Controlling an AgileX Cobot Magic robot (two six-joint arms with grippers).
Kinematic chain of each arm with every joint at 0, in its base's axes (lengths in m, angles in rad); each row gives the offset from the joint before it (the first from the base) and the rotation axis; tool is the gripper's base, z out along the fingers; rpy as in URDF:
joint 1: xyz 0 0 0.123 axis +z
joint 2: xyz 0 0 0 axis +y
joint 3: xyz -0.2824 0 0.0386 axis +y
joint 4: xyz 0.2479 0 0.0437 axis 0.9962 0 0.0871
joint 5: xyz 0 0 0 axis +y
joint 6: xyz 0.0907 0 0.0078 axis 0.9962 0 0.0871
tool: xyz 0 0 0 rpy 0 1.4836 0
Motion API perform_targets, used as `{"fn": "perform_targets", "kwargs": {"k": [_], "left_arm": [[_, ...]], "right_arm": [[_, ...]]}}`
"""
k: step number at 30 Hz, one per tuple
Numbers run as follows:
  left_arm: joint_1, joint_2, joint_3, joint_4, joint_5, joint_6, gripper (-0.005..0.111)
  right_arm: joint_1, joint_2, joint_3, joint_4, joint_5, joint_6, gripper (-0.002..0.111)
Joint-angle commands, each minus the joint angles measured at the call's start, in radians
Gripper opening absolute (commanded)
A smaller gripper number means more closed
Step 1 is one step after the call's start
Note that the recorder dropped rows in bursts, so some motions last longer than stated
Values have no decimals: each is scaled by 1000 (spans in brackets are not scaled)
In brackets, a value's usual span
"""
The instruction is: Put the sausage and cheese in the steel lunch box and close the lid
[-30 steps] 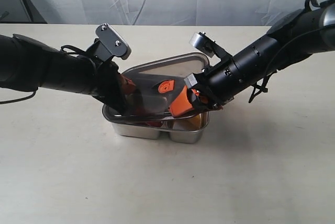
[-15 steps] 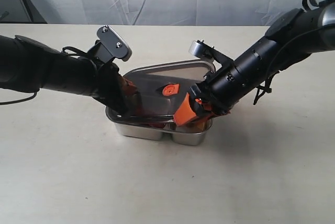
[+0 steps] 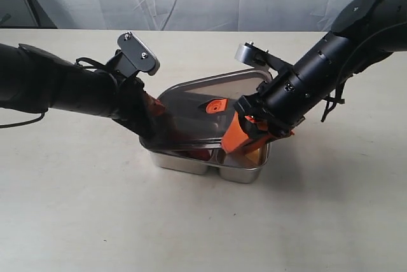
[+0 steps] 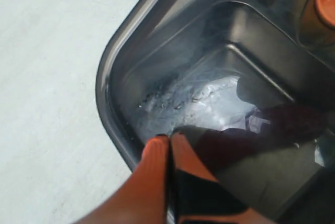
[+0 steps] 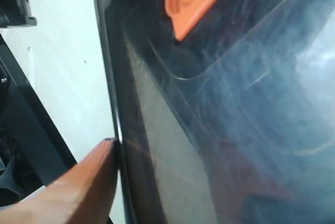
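The left arm reaches in low from the left, its forearm slanting down to the left end of the lid. The left gripper is clenched: in the left wrist view its two orange fingers lie pressed together at the lid's rim. None of the rim is pinched between them.

The right arm comes down steeply from the upper right, its wrist bent toward the box. The right gripper stands with its jaws apart at the right end of the lid. In the right wrist view only one orange finger shows, touching the outside of the lid's dark rim. No grip on the lid can be made out.

The smoky lid sits tilted over the steel lunch box and is not seated, its far edge standing higher than its near edge. Its orange valve tab lies between the two grippers.

The box rests on the pale table. Under the lid, the red sausage lies in the left compartment. The yellow cheese sits in the right one, just below the right gripper.
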Motion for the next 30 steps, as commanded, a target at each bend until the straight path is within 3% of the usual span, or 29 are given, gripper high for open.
{"fn": "perform_targets", "kwargs": {"k": [1, 30], "left_arm": [[-6, 33, 24, 45, -17, -2, 0], [-6, 33, 24, 45, -32, -2, 0]], "right_arm": [[-12, -9, 2, -98, 52, 56, 49], [-12, -9, 2, -220, 105, 210, 49]]}}
